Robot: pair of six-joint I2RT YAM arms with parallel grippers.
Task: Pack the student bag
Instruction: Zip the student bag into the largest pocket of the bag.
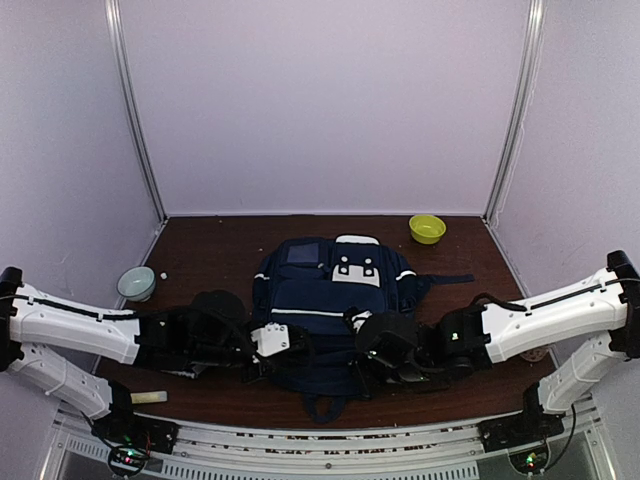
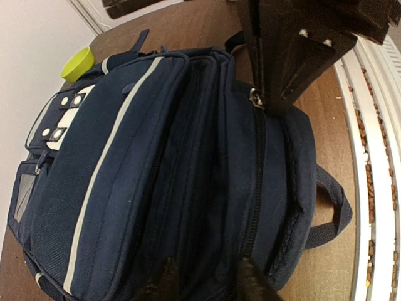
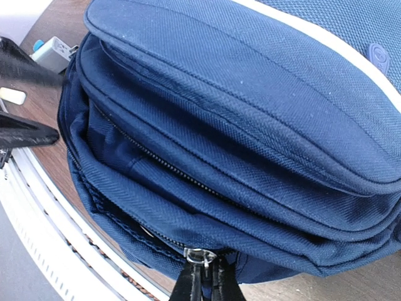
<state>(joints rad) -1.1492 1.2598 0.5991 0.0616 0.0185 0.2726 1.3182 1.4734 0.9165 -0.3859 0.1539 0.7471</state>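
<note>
Pale and round, a small bowl [image 1: 136, 283] sits at the far left of the dark wooden table [image 1: 210, 250], well apart from the work. Next comes the left gripper [image 2: 207, 285], laid against the near-left end of the student bag [image 1: 320, 295]. Its fingers [image 2: 254, 282] are spread wide with the bag's fabric between them, though I cannot tell whether they actually bite on the cloth.

The bag lies flat at the middle of the table, front panel up and carry handle toward the arms. The zip along its near edge looks closed for the length that shows.

To the right, the right gripper [image 3: 205, 285] has its fingers pressed together on the metal zipper pull [image 3: 200, 256]. A yellow-green bowl [image 1: 427, 228] stands off at the far right rear.

The step in hand looks like working the zip (whether to open or to finish closing, these views do not settle). The next move would need a steady draw along the track, with the left side bracing the bag so the fabric does not bunch.
</note>
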